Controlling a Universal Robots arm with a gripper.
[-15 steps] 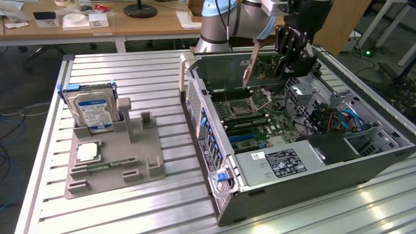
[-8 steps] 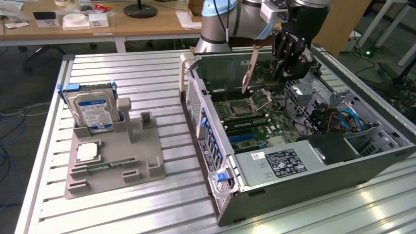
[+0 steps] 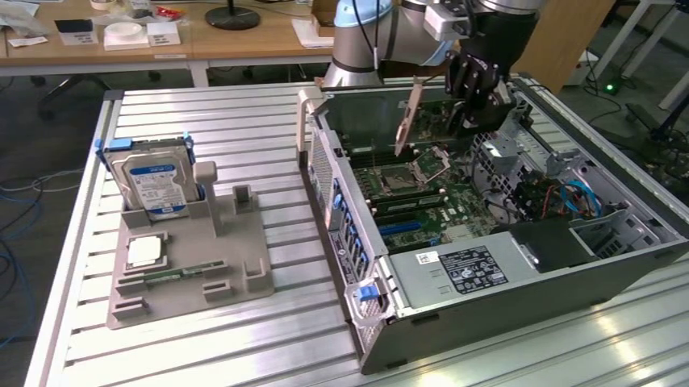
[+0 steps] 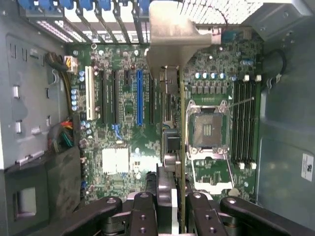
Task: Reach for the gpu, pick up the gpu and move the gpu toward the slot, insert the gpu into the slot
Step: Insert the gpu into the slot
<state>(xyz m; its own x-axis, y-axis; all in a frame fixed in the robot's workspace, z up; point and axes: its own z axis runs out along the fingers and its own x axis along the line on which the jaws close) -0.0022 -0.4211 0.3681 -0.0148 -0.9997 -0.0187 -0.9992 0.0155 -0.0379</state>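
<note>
My gripper [image 3: 473,109] hangs over the open computer case, shut on the gpu [image 3: 408,113]. The card stands on edge above the green motherboard [image 3: 431,211], its pale metal bracket toward the case's rear wall. In the wrist view the gpu [image 4: 170,42] is seen edgewise, a thin dark line running from the bracket down between my fingers [image 4: 142,216]. The long blue slot [image 4: 139,96] lies beside that line, apart from the card, among black connector strips. In the exterior view the same blue slot [image 3: 404,228] is near the case's rear wall. The card is clear of the board.
The square processor socket [image 4: 206,129] sits just on the card's other side, with memory slots [image 4: 244,123] beyond. Case walls [image 3: 323,173] ring the board. Outside, a grey fixture [image 3: 189,266] holds a hard drive [image 3: 156,181], a processor [image 3: 145,251] and a memory stick [image 3: 183,272].
</note>
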